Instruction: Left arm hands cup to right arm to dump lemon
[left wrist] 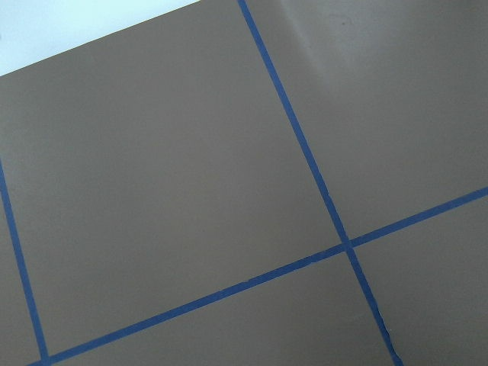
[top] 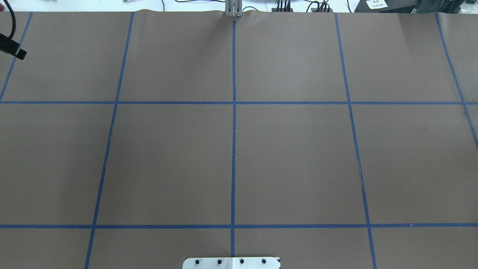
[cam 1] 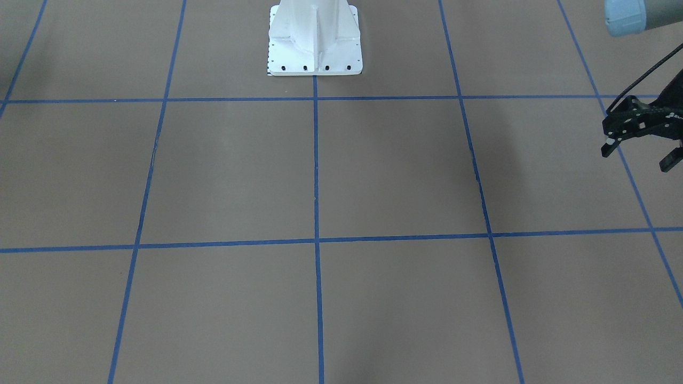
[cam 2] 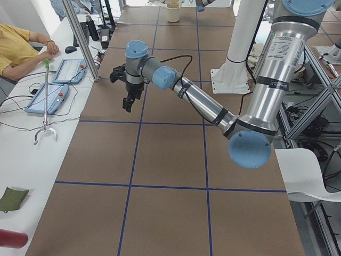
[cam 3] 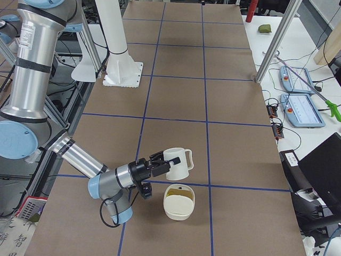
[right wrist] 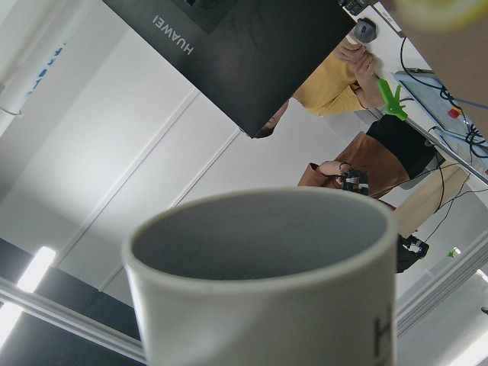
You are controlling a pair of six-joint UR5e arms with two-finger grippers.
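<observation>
I see the white cup (cam 3: 177, 164) in the air above a cream bowl (cam 3: 178, 211) near the table's right end, at the right gripper (cam 3: 159, 165), whose grip I cannot tell; the left gripper (cam 1: 637, 156) is spread and empty; the cup looks rigid, slick, breakable, best pinched by its wall.

A brown table surface (left wrist: 168, 152) filled the view beneath the wrist camera. Blue tape lines (left wrist: 306, 156) ran across it as a grid, two of them meeting at a crossing (left wrist: 347, 245) toward the lower right. A pale strip (left wrist: 46, 23) showed in the upper-left corner.
</observation>
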